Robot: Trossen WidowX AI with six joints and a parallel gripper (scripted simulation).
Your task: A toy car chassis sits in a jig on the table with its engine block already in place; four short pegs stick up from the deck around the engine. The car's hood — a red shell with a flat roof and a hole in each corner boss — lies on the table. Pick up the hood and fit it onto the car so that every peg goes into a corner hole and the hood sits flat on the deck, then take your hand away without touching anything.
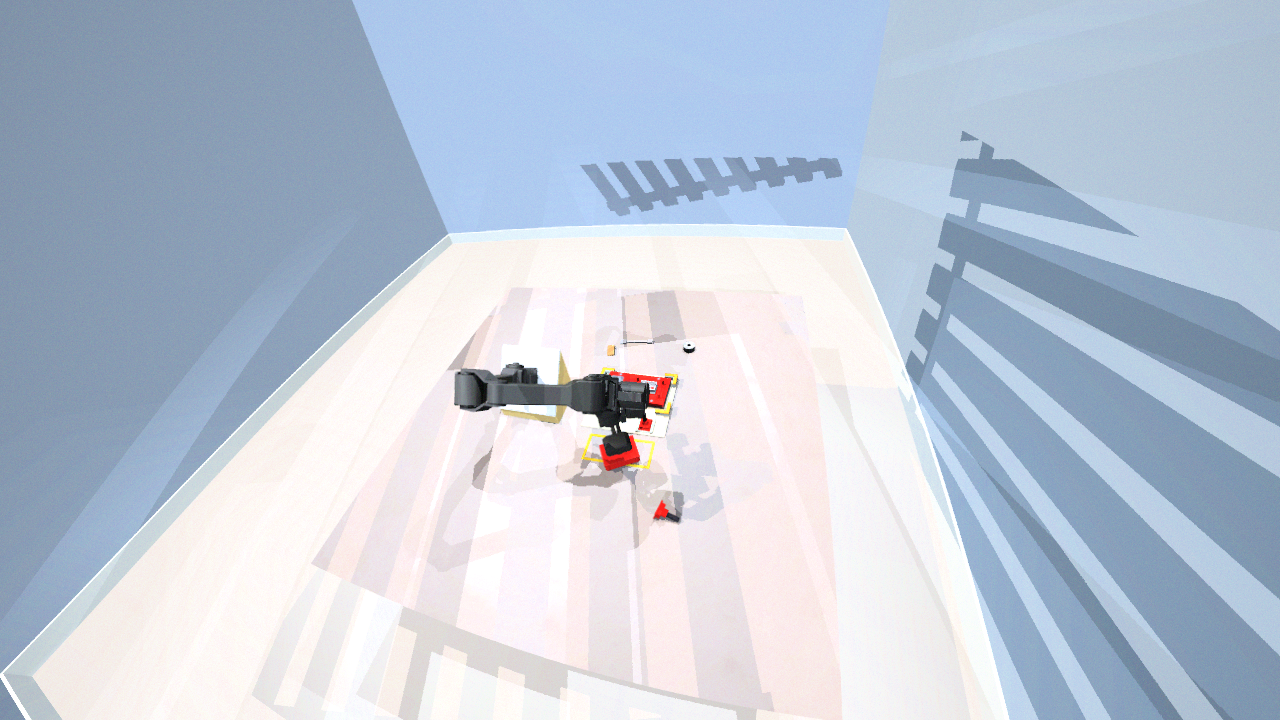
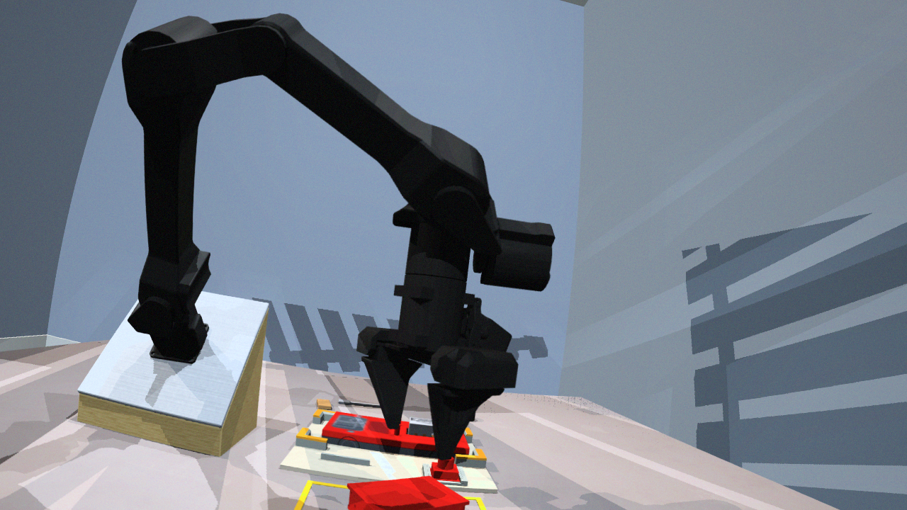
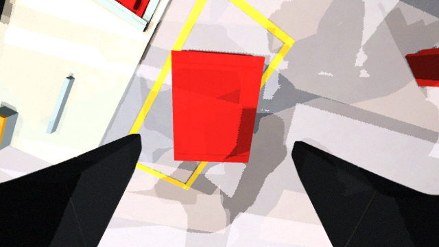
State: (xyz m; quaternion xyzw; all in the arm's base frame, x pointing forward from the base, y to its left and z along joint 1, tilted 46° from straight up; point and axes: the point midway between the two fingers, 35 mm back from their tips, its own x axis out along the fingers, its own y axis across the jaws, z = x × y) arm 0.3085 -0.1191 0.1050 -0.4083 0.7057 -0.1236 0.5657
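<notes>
The red hood point(image 1: 622, 460) point(image 2: 409, 496) point(image 3: 209, 113) lies roof up on the table, turned at an angle over the yellow outline point(image 2: 304, 494) point(image 3: 151, 99). My gripper point(image 2: 419, 443) point(image 3: 219, 144) points down, wide open and empty, above the table. In the wrist view the hood shows between and just beyond the two fingertips, touching neither. The red chassis point(image 1: 664, 392) point(image 2: 355, 437) sits in its jig behind the hood, with the grey engine block point(image 2: 420, 426) on it. The fingers and arm hide most of the pegs. The hood's corner holes are not visible.
The jig's pale plate point(image 2: 304, 467) point(image 3: 34, 62) carries a small upright red part point(image 1: 645, 424) point(image 2: 445, 471) beside the hood. Another red part point(image 1: 662, 511) point(image 3: 426, 68) lies nearer the top camera. A wheel point(image 1: 688, 347), rod point(image 1: 637, 342) and orange block point(image 1: 610, 350) point(image 2: 323, 404) lie behind the jig.
</notes>
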